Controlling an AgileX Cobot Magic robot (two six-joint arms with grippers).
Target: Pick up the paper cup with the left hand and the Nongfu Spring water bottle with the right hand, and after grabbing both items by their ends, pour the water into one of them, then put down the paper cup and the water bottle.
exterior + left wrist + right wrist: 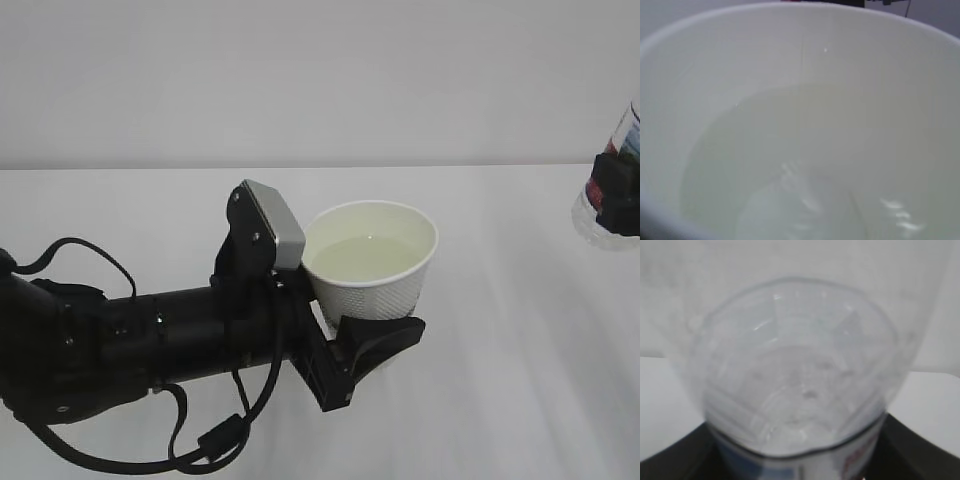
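At lower centre of the exterior frame, the left claw (pixel 365 345) grips one paper cup (pixel 372 262) low on its wall, holding it upright above the white surface (pixel 500 380). Water (pixel 365 258) fills much of the cup; the left wrist view shows only the cream inside (pixel 800 75) and the liquid. At the right edge, the right claw (pixel 618 195) clamps one Nongfu Spring water bottle (pixel 600 222), its clear ribbed body (pixel 800 385) filling the right wrist view.
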